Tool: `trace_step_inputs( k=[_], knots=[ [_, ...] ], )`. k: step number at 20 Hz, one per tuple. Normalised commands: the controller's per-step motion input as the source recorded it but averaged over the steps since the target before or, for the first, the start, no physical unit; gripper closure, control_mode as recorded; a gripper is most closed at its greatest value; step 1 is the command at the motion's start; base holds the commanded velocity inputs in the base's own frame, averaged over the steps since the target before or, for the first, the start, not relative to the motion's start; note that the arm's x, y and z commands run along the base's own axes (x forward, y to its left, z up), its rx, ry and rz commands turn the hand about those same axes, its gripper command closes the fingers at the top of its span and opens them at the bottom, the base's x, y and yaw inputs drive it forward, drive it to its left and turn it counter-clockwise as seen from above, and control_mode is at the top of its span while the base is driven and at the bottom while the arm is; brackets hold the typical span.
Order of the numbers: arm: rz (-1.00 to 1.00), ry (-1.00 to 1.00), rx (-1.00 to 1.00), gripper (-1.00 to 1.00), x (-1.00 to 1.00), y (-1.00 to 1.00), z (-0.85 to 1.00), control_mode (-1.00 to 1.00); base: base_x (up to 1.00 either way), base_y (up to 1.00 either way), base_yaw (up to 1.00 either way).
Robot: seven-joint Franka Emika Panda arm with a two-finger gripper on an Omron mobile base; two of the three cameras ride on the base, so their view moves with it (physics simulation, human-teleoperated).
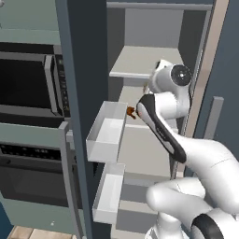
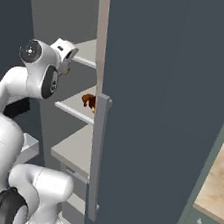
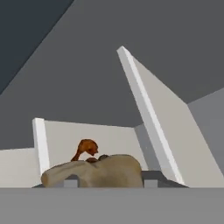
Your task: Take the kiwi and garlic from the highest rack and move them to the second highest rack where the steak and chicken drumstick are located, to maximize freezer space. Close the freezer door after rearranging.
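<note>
The gripper (image 3: 107, 181) is clamped on the garlic (image 3: 94, 171), a lumpy tan bulb sitting between its two dark fingertips (image 3: 71, 182) inside the freezer (image 1: 140, 60). The chicken drumstick (image 3: 85, 148) lies just beyond it on a pale shelf (image 2: 77, 106).

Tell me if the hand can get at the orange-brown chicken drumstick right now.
Probably not yet: the hand is shut on the lumpy tan-grey garlic bulb, which sits right in front of the orange-brown chicken drumstick. Nothing else seems to block it.
</note>
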Motion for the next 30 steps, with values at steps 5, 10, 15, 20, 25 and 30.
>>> trace_step_inputs(
  k=[5, 10, 15, 20, 25, 30],
  knots=[
    [-0.11, 0.00, -0.01, 1.00, -0.60, 0.00, -0.50, -1.00, 0.00, 0.00, 0.00],
    [-0.21, 0.00, 0.00, 1.00, 0.14, -0.05, -0.34, -1.00, 0.00, 0.00, 0.00],
    [-0.17, 0.13, 0.00, 1.00, 0.44, -0.10, -0.20, -1.00, 0.00, 0.00, 0.00],
    [-0.06, 0.13, 0.00, 1.00, 0.39, -0.15, -0.27, -1.00, 0.00, 0.00, 0.00],
    [0.00, -0.03, 0.00, 1.00, 0.26, -0.31, -0.46, -1.00, 0.00, 0.00, 0.00],
    [0.00, -0.01, 0.00, 1.00, 0.24, -0.31, -0.41, -1.00, 0.00, 0.00, 0.00]
  ],
)
